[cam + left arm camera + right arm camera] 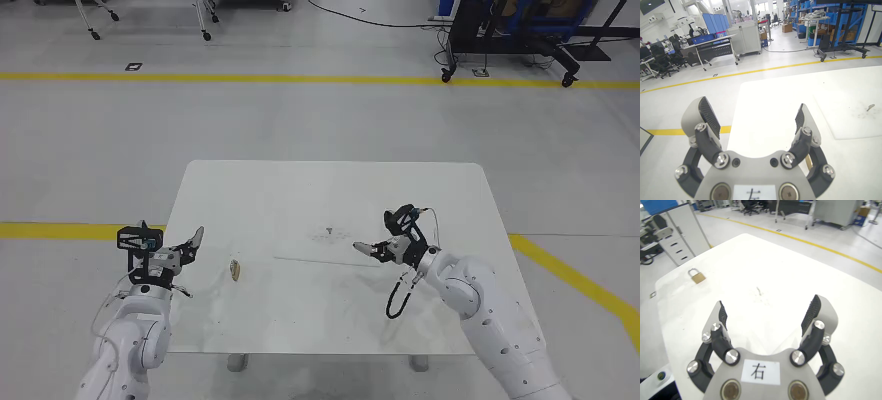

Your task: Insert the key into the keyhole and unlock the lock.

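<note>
Well apart from the brass padlock (698, 276) lies the flat key (759, 291), and with our left gripper (753, 108) and right gripper (768, 300) both wide and empty we may skid it away instead of pinching it.

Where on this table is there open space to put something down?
The far half of the table, beyond the key, is bare, as is the near strip between the padlock and the right gripper. It is tighter around the padlock beside the left gripper, and between key and right gripper.
</note>
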{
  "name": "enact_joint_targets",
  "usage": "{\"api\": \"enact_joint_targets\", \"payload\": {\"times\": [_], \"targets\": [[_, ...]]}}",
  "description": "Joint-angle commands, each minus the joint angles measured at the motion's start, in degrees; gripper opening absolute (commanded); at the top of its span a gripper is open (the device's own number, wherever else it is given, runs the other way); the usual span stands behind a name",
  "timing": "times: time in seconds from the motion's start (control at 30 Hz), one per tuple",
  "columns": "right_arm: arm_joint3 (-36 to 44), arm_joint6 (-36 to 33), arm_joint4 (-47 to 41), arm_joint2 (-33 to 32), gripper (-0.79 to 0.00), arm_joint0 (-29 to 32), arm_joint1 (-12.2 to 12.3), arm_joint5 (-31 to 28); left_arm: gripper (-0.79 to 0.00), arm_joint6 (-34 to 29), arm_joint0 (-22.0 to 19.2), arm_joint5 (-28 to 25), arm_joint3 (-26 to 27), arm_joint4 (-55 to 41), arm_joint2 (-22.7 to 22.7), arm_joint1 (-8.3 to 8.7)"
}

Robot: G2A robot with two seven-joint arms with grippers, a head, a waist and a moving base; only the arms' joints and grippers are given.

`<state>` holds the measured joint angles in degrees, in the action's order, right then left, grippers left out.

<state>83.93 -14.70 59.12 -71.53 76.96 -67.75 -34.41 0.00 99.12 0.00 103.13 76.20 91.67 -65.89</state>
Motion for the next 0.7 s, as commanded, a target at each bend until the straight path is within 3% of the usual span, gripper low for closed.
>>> {"api": "enact_joint_targets", "payload": {"times": [0.0, 0.03, 0.1, 0.13, 0.33, 0.37, 0.43, 0.5, 0.67], "targets": [[-3.8, -2.4, -2.6, 2.5, -0.126, -3.6, -0.3, -6.0, 0.0, 0.0, 0.0, 0.0, 0.0, 0.0, 0.0, 0.0], [-5.7, -3.6, -3.8, 3.8, -0.132, -5.3, -0.5, -8.2, 0.0, 0.0, 0.0, 0.0, 0.0, 0.0, 0.0, 0.0], [-8.8, -6.3, -2.7, 6.7, -0.289, -9.4, -1.0, -10.3, 0.0, 0.0, 0.0, 0.0, 0.0, 0.0, 0.0, 0.0], [-10.1, -6.6, -1.1, 8.1, -0.323, -11.2, -1.3, -10.0, 0.0, 0.0, 0.0, 0.0, 0.0, 0.0, 0.0, 0.0], [-19.8, -3.2, 4.4, 15.5, -0.434, -20.0, -3.3, -13.6, 0.0, 0.0, 0.0, 0.0, 0.0, 0.0, 0.0, 0.0], [-21.1, -1.8, 5.4, 16.5, -0.406, -21.0, -3.6, -13.4, 0.0, 0.0, 0.0, 0.0, 0.0, 0.0, 0.0, 0.0], [-22.9, 0.9, 8.8, 18.5, -0.259, -22.8, -4.2, -12.5, 0.0, 0.0, 0.0, 0.0, 0.0, 0.0, 0.0, 0.0], [-24.3, 3.9, 14.0, 20.6, -0.215, -23.8, -4.8, -8.7, 0.0, 0.0, 0.0, 0.0, 0.0, 0.0, 0.0, 0.0], [-28.7, 10.3, 20.9, 24.5, -0.305, -26.2, -6.2, -3.5, 0.0, 0.0, 0.0, 0.0, 0.0, 0.0, 0.0, 0.0]]}}
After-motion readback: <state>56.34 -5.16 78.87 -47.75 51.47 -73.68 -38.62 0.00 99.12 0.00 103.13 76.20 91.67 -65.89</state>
